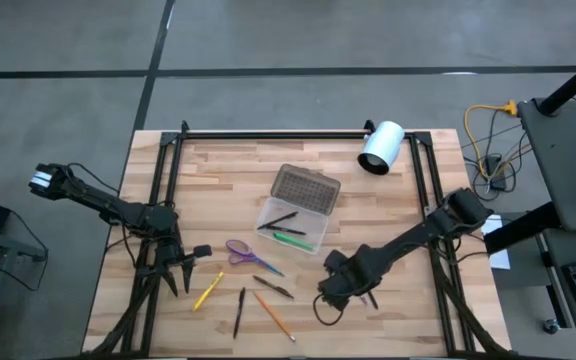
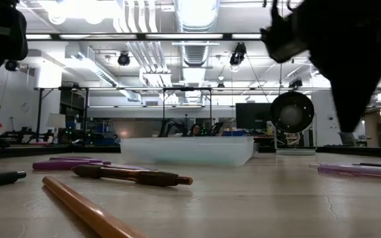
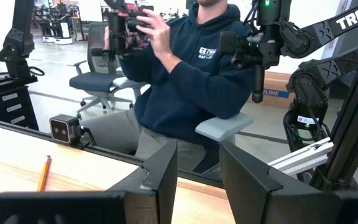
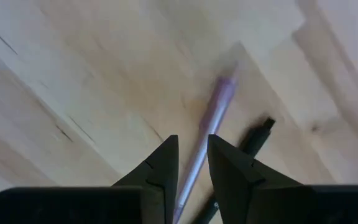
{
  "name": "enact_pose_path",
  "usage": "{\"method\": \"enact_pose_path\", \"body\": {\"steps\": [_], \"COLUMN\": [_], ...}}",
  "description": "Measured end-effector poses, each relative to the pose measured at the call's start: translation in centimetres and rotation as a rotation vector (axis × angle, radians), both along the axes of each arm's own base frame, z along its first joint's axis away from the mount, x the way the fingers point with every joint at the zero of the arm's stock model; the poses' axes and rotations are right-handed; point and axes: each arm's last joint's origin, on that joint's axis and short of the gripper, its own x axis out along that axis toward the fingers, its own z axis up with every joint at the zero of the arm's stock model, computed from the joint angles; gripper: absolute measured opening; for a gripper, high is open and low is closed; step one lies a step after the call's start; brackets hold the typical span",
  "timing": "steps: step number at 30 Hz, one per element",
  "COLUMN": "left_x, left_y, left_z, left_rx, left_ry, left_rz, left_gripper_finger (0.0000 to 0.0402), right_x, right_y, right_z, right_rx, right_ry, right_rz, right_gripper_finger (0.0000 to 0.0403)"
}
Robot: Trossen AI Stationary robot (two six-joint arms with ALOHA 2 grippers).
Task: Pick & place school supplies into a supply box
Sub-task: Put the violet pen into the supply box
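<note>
Supply box (image 1: pixel 293 212): clear rectangular case, grey dotted lid hinged back, standing mid-worktop (image 1: pixel 398 300). Two black pens (image 1: pixel 280 219) and a green pen (image 1: pixel 290 239) lie inside. Just beside it on the wood: purple-handled scissors (image 1: pixel 240 251), a yellow pencil (image 1: pixel 208 291), an orange pencil (image 1: pixel 272 314) and further dark pens.

Right claw (image 4: pixel 192 177): low over the worktop, fingers slightly parted astride a purple pen (image 4: pixel 211 127), which rests on the wood.

Left claw (image 1: pixel 176 272): near the left edge, fingers apart, holding nothing.

A white cylinder (image 1: pixel 381 147) is mounted above the wooden table (image 1: pixel 208 170), at its far right corner. Beyond the table's edge a person in a dark hoodie (image 3: pixel 191 81) sits near a blue office chair (image 3: pixel 98 78).
</note>
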Motion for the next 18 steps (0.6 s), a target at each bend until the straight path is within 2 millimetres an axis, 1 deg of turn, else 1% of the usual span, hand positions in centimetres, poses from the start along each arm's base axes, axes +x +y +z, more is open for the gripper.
{"method": "enact_pose_path", "body": {"steps": [5,14,18], "left_x": [0.0,0.0,0.0], "left_y": [0.0,0.0,0.0], "left_z": [0.0,0.0,0.0], "left_rx": [0.000,0.000,0.000], "left_ry": [0.000,0.000,0.000], "left_rz": [0.000,0.000,0.000], "left_gripper_finger": [0.0105,0.0105,0.0105], "right_x": [-0.6,-0.9,-1.2], "right_y": [-0.1,0.2,0.1], "right_z": [-1.1,-1.2,-1.6], "right_rx": [0.039,0.042,0.034], "right_ry": [0.012,0.015,0.029], "right_rz": [-0.024,-0.022,-0.022], "right_gripper_finger": [0.0076,0.0068,0.0068]}}
